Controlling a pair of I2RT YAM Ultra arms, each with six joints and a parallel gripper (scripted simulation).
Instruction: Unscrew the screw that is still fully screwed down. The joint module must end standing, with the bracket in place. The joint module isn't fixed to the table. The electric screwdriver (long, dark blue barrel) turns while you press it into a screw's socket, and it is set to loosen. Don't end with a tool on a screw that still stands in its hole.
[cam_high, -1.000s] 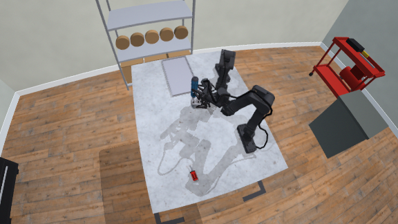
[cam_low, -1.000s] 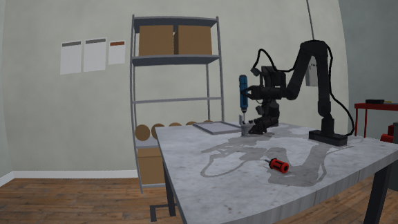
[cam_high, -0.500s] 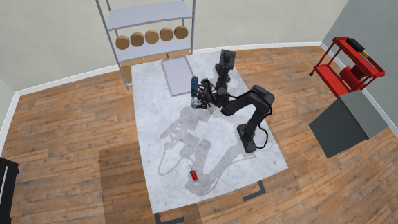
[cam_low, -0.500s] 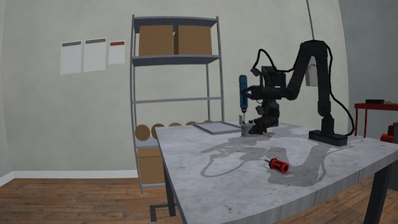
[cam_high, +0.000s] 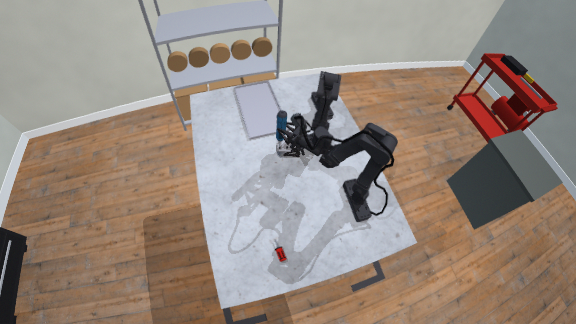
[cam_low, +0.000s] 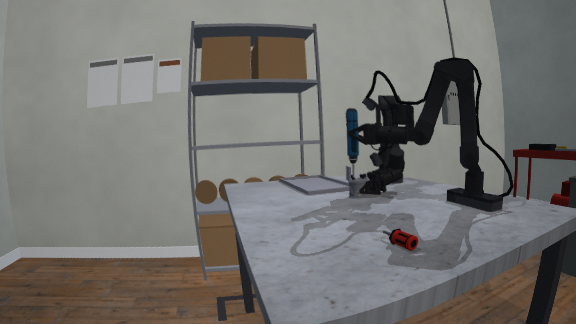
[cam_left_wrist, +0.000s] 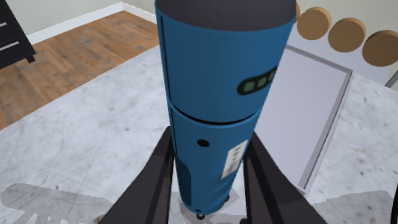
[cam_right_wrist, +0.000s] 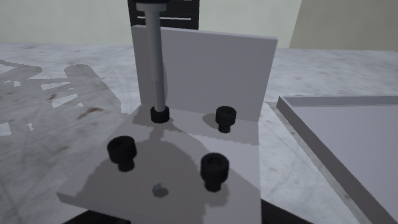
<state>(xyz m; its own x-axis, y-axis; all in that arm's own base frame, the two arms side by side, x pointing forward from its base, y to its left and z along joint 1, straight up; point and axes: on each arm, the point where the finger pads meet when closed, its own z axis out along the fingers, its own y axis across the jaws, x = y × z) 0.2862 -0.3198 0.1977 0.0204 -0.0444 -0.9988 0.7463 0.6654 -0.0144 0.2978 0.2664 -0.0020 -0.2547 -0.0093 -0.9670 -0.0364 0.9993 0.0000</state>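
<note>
A little above the middle of the tabletop (cam_high: 220, 200) (cam_low: 310, 250) (cam_left_wrist: 90, 130) (cam_right_wrist: 40, 150), as seen from the top, between its left and right edges, stands the joint module (cam_high: 281, 152) (cam_low: 355, 189) with the bracket (cam_low: 348, 173) (cam_right_wrist: 205, 75) on it. The left tool (cam_high: 282, 131) (cam_low: 353, 134) (cam_left_wrist: 209, 132) is pinching the barrel of the electric screwdriver (cam_high: 281, 121) (cam_low: 351, 120) (cam_left_wrist: 215, 65) (cam_right_wrist: 154, 50), which points down with its bit at the socket of the low screw (cam_right_wrist: 160, 115) beside the upright plate. That screw's head sits down against the bracket. The second screw (cam_right_wrist: 225, 117) by the plate, the front left screw (cam_right_wrist: 122, 150) and the front right screw (cam_right_wrist: 215, 167) stand raised, their shanks showing.

Low down, the right tool (cam_high: 288, 152) (cam_low: 361, 189) (cam_right_wrist: 182, 191) pinches the module beneath the bracket, one finger to each side. A shallow tray (cam_high: 260, 110) (cam_low: 315, 185) (cam_left_wrist: 310, 100) (cam_right_wrist: 340, 140) lies just beside the module, toward the upper left corner. Well apart, near the lower edge, a red hand screwdriver (cam_high: 281, 254) (cam_low: 404, 240) lies on its side.
</note>
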